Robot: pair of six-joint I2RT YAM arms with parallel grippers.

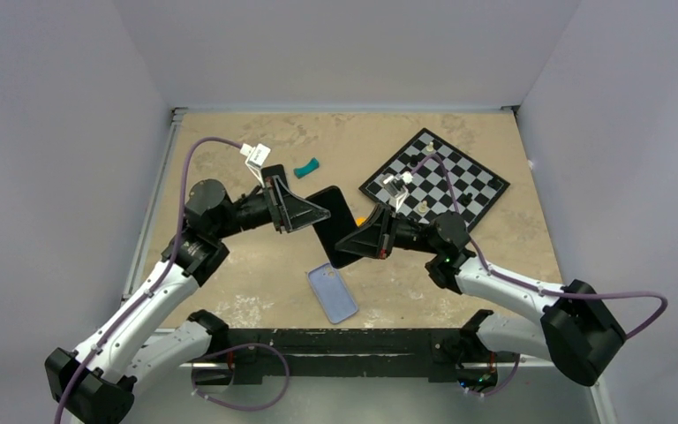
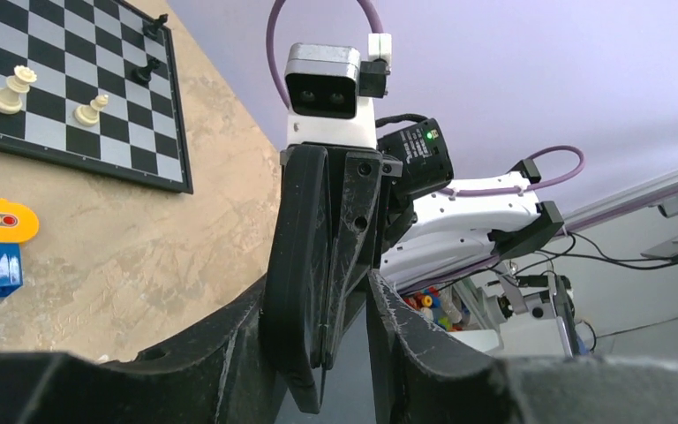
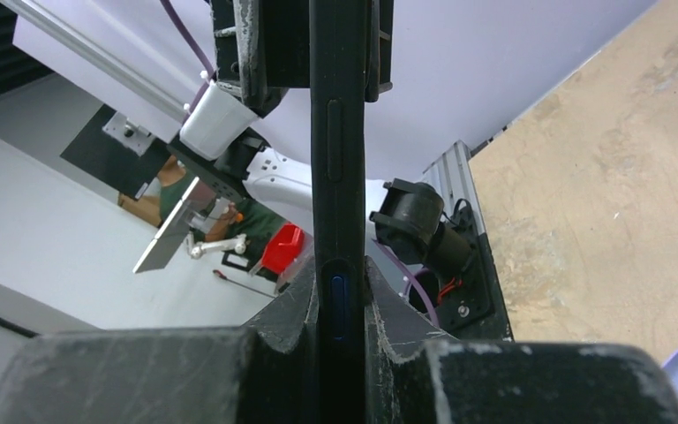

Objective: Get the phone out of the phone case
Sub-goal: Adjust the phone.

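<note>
Phone [image 1: 337, 223] is hanging above the table [image 1: 247, 265], right gripper [image 1: 355, 240] pinching its flat faces at one end, left gripper part open around the other, while the empty case [image 1: 332, 293] is lying nearby; stiff, slick, likely fragile, it is asking for firm face grips.

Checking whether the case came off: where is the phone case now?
In the top view the phone case lies on the table, centre, near its front edge, just below the phone held by the right gripper.
</note>
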